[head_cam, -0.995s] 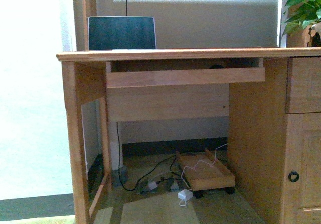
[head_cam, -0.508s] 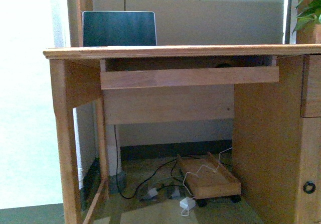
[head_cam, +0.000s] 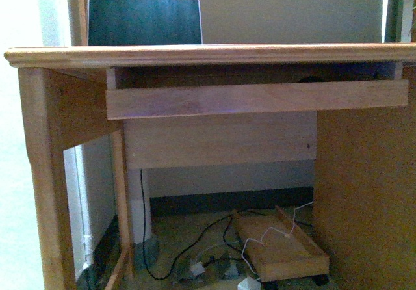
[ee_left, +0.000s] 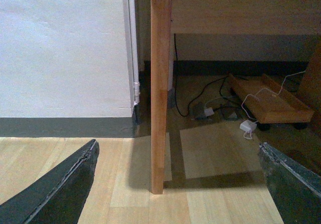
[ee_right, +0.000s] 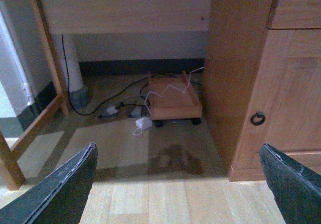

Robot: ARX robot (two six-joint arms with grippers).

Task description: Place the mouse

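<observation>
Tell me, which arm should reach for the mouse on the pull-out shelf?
Probably the right. The mouse is a dark lump peeking over the pull-out shelf near its right end. The right gripper faces the cabinet side; the left gripper faces the desk's left leg. Both are open and empty.

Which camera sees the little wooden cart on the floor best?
Right wrist view: the cart shows whole, head-on, wheels included. Left wrist view shows it too, at a slant. Front view nearly cuts off its wheels.

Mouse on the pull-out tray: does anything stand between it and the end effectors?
Yes. The tray's front board hides most of the mouse, and the desktop sits close above, leaving only a narrow gap.
</observation>
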